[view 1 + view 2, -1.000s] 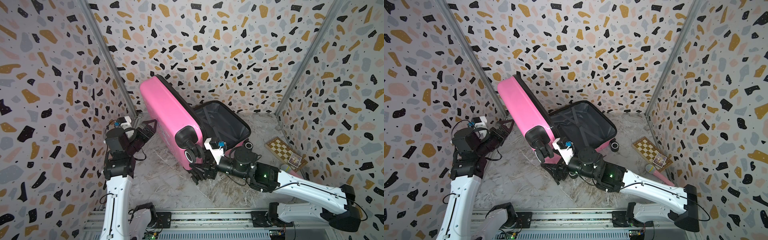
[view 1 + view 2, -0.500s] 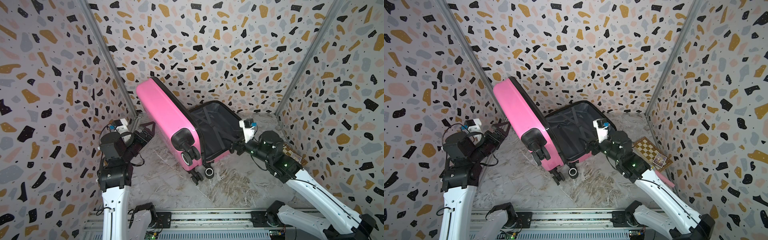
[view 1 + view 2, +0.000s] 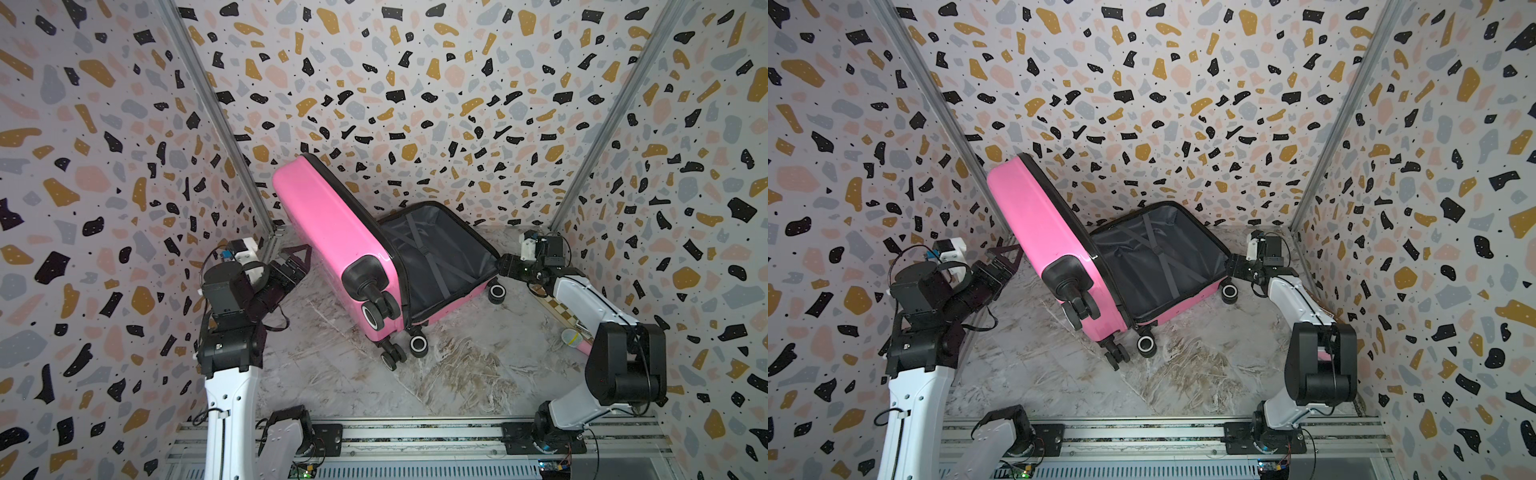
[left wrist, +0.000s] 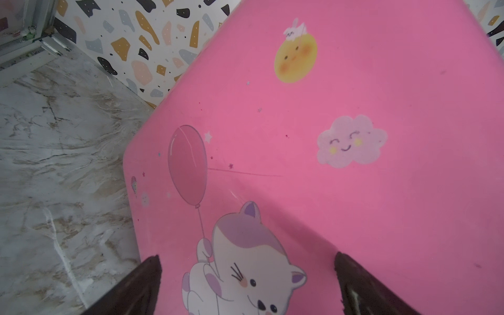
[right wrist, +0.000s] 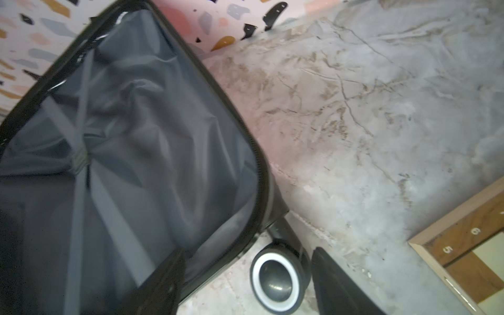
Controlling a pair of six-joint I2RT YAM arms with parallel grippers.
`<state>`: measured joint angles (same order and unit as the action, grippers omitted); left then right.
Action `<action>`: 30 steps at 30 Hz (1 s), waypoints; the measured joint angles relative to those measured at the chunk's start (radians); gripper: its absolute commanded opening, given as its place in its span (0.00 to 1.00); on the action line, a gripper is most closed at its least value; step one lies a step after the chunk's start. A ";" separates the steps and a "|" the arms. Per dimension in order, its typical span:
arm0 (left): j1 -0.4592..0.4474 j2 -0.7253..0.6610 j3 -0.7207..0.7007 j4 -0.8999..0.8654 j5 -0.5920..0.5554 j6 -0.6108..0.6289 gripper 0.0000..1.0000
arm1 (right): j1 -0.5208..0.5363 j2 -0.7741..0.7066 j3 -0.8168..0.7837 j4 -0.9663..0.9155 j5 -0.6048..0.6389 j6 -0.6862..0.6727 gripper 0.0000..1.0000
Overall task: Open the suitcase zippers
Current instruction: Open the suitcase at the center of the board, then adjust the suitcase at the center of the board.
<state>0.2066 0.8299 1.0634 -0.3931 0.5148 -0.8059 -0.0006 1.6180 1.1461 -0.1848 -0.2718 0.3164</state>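
The hot-pink suitcase [image 3: 328, 232] [image 3: 1038, 224] is open. One half stands tilted up, and the other lies flat with its grey lining [image 3: 440, 257] facing up. The black zipper band [image 5: 261, 174] edges the flat half; no pull shows. My left gripper [image 3: 297, 262] [image 4: 246, 256] is open, close to the raised half's printed outer face [image 4: 300, 163], with a cartoon cat between its fingers. My right gripper [image 3: 505, 266] [image 5: 248, 252] is open at the flat half's right corner. One finger is over the lining and the other is outside, beside a wheel [image 5: 278, 278].
A wooden chessboard [image 3: 561, 309] [image 5: 469, 251] lies by the right wall under my right arm, with a pink stick-like thing [image 3: 575, 338] beside it. The suitcase rests on the marble-look tabletop [image 3: 332, 374]. Terrazzo walls enclose three sides.
My right arm swung from the suitcase's front wheels round to the flat half's right corner. The suitcase shifted a little. My left arm drew back slightly and its gripper stayed open.
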 measured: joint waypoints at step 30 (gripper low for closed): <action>0.002 0.100 0.007 -0.003 -0.018 0.011 0.99 | -0.013 -0.195 -0.309 0.068 0.352 0.368 0.00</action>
<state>0.2089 0.9295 1.0706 -0.3962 0.4969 -0.7952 -0.0132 1.4227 0.8371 -0.1165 0.0803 0.6846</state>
